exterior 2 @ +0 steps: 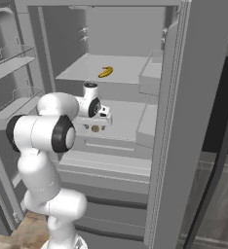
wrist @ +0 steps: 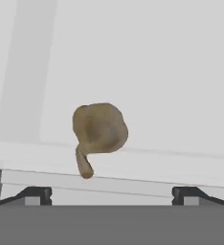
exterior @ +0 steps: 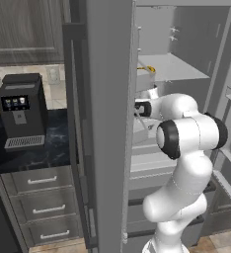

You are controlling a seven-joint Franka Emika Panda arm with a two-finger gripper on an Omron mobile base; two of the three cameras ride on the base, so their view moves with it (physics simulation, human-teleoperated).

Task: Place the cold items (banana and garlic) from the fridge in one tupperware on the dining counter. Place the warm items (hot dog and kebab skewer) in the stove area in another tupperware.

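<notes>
Mid-frame in the hand view, the garlic [wrist: 99, 130] lies on a fridge [exterior 2: 169, 146] shelf, above the wide-spread, empty gripper [wrist: 112, 194].

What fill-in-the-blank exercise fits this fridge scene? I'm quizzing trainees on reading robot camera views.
1. The banana lies on the ____ shelf of the fridge.
2. The fridge doors stand ____.
3. The gripper faces the garlic with its fingers ____.

Missing words: upper; open; open
</notes>
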